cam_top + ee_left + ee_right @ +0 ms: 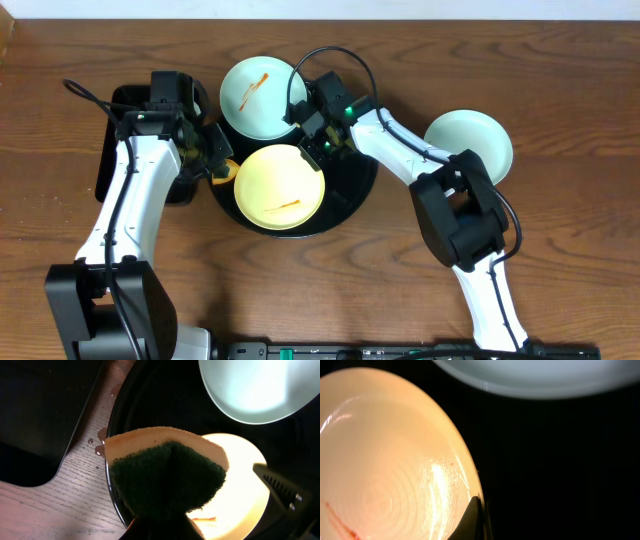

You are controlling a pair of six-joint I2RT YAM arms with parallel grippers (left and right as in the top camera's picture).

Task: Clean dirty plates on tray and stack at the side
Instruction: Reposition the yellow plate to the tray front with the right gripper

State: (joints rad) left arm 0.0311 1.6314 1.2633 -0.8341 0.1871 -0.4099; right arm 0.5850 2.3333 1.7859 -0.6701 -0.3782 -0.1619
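The round black tray [356, 176] holds two plates. A pale yellow plate [280, 187] with an orange streak lies at its front, and a pale blue-green plate [262, 95] with a sauce streak lies at its back. A third, clean blue-green plate [468, 145] rests on the table to the right. My right gripper [318, 148] is shut on the yellow plate's [385, 460] right rim, one finger [472, 520] lying over the edge. My left gripper [218, 160] is shut on an orange and green sponge [165, 475] at the tray's [112, 425] left rim, beside the yellow plate [240, 485].
A rectangular black tray [120, 140] lies on the wooden table left of the round tray, under my left arm. Water drops [97, 447] sit on the wood between the two trays. The right gripper's dark finger [282, 492] shows in the left wrist view.
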